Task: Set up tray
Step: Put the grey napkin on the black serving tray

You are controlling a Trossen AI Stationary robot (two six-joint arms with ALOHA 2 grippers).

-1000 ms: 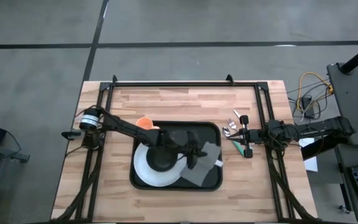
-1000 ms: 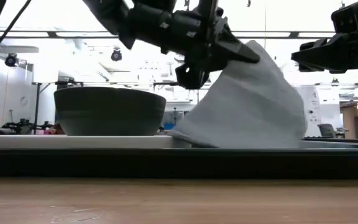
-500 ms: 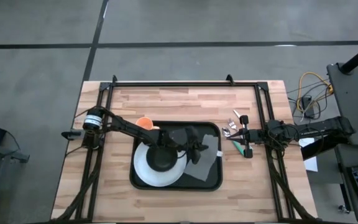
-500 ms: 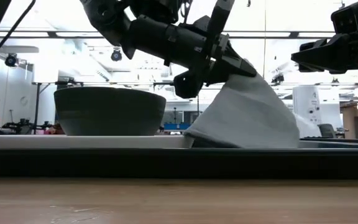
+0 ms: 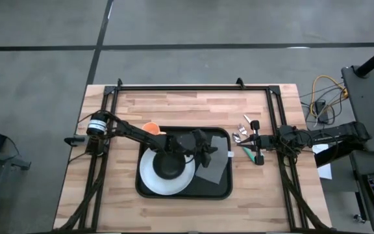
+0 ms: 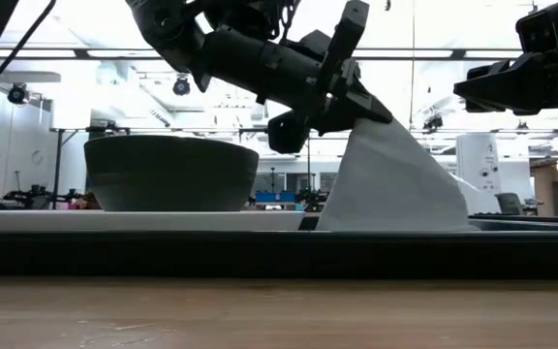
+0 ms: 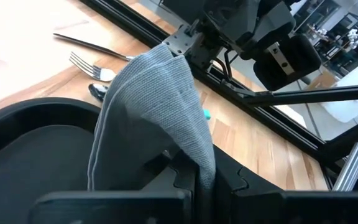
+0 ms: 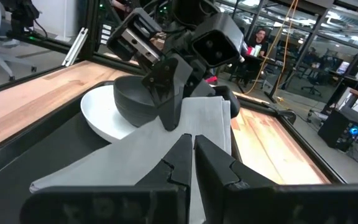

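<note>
The black tray [image 5: 221, 188] lies mid-table with a white plate [image 5: 149, 182] on its left part and a dark bowl [image 5: 169, 166] on the plate. My left gripper [image 5: 206, 153] is over the tray's right part, shut on a grey napkin [image 5: 214, 168]. The napkin stands as a tent [image 6: 387, 184] to the right of the bowl [image 6: 170, 174]. My right gripper [image 5: 254, 140] waits shut beyond the tray's right rim, above the wood. My left gripper pinches the napkin's raised top [image 6: 364, 114] between its two fingers, slanting down from the table's left. The cloth drapes over the fingers [image 7: 166, 106] and hangs below them. Its lower edge [image 6: 395, 227] rests on the tray.
A fork [image 7: 91, 60], a knife [image 7: 86, 40] and other cutlery [image 5: 242, 132] lie on the wood right of the tray, with a small teal item [image 5: 247, 154] under my right gripper. An orange object [image 5: 150, 128] sits at the tray's far left corner. The black frame [image 5: 193, 86] rings the table.
My left gripper has moved a little toward the table's far right, still shut on the napkin. The napkin's lower edge beside the plate has been drawn to the right, away from the plate, so the tent is now narrower and steeper.
</note>
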